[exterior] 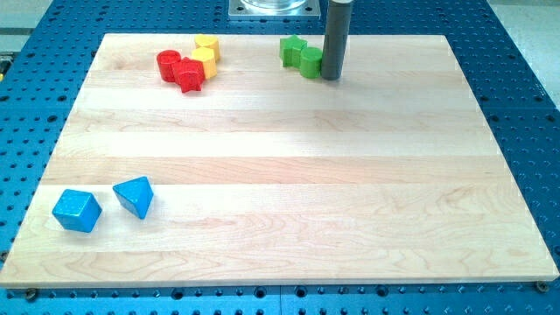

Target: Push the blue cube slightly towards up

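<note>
The blue cube sits near the view's bottom left corner of the wooden board. A blue triangular block lies just to its right, apart from it. My tip rests on the board near the view's top, right of centre, far from the blue cube. It stands right beside a green cylinder, touching or nearly touching it.
A second green block sits left of the cylinder. A red cylinder and a red star-like block lie at top left, with two yellow blocks beside them. The board lies on a blue perforated table.
</note>
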`<state>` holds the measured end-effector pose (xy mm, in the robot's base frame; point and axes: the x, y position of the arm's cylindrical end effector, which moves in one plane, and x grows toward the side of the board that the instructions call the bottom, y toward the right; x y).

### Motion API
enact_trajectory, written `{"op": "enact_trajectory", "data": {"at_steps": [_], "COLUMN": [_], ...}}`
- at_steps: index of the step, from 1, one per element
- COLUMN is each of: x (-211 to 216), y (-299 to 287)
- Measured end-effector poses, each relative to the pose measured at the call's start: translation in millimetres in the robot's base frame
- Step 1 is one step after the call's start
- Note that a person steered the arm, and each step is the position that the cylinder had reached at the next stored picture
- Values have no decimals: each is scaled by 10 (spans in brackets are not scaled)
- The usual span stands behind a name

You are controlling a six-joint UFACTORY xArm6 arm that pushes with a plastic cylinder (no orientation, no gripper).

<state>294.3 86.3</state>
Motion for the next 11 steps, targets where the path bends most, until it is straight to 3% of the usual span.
{"op": "enact_trajectory", "data": {"at_steps": [2, 3, 4, 5, 6, 7, 9, 11], "x": [-50, 871, 2209, 3015, 2875, 2427, 2618, 1759], "y": [17, -330, -916, -1656, -2120, -2185, -2658, -2772]}}
